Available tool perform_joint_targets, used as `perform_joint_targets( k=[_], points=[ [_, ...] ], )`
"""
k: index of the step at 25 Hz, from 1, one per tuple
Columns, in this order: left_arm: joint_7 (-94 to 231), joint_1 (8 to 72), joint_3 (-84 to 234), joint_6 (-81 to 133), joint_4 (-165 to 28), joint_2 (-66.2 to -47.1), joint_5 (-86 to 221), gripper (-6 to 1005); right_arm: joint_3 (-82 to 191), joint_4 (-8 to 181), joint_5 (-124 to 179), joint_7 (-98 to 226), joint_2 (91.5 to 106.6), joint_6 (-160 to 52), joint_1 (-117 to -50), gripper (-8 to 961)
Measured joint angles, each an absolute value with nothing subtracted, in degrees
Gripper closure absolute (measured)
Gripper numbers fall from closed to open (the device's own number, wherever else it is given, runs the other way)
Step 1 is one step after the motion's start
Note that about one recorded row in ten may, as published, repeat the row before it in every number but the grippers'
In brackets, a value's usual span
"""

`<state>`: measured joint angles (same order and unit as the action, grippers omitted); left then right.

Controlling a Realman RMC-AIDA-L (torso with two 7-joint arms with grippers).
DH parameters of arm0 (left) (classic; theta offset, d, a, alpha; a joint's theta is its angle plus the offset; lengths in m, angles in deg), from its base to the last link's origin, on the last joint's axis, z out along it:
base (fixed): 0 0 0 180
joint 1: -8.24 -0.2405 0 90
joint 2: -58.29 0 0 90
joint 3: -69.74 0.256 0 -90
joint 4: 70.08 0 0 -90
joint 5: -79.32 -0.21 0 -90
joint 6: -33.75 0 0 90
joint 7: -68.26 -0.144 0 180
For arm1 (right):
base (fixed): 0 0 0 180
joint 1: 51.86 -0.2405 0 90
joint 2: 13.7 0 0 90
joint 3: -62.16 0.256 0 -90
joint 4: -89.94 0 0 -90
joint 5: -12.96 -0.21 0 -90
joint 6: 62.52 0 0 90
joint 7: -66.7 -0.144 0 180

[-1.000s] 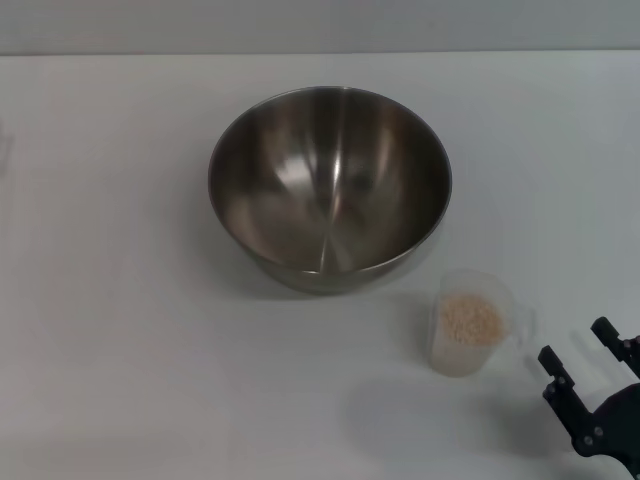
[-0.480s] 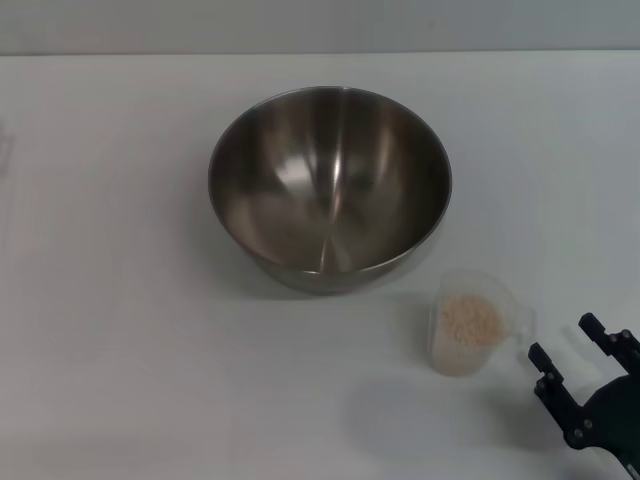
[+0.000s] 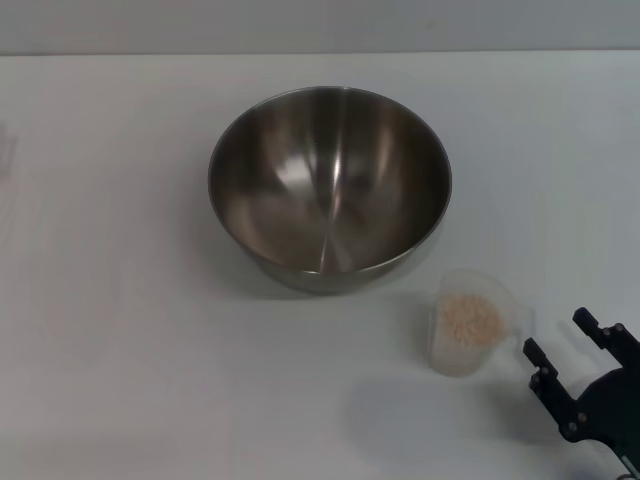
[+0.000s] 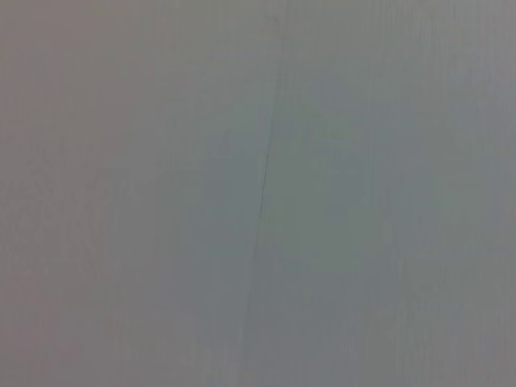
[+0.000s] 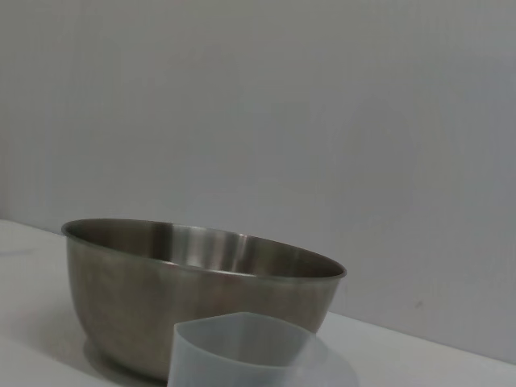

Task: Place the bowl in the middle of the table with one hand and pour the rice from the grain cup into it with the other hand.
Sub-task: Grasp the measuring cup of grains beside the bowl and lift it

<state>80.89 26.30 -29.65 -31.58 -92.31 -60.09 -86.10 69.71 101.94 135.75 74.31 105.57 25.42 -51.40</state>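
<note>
At bench [image 3: 120,330] centre, slightly toward 12 o'clock: large stainless-steel mixing bowl [image 3: 330,185], upright, mouth up, inside bare and shiny. At about 5 o'clock from that bowl, just beside its base but apart from it: small transparent grain cup [image 3: 470,322], upright, holding a shallow layer of pale beige rice [image 3: 470,320]; faint handle seen on the side toward 3 o'clock. At 4 o'clock from the cup, near the lower right corner of the head view: right gripper [image 3: 575,350], black, two fingers spread wide with bare bench between them, gripping nothing, fingertips aimed toward 11 o'clock, the nearer tip close beside the cup handle but not touching. From the right wrist view: same steel bowl [image 5: 193,302] side-on against a plain grey wall, cup rim [image 5: 246,348] in front of it, translucent. Left gripper nowhere in sight; left wrist view filled only with a flat grey surface crossed by one thin dark line.
</note>
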Motion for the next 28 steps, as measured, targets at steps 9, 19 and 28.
perform_joint_targets(
  k=[9,19,28],
  points=[
    [80.9,25.9,-29.6,-31.9,-92.3,-60.1,-86.1,154,69.7,101.6,135.6,74.3,105.66,24.4,-53.3,367],
    [80.9,26.2,-30.1,-31.9,-92.3,-59.93,-86.0,154,70.5,101.8,135.2,74.3,105.73,24.3,-53.5,368],
    [80.9,26.4,-30.1,-31.9,-92.3,-59.83,-86.0,154,71.7,101.8,135.1,74.3,105.75,23.6,-54.4,368]
  ],
)
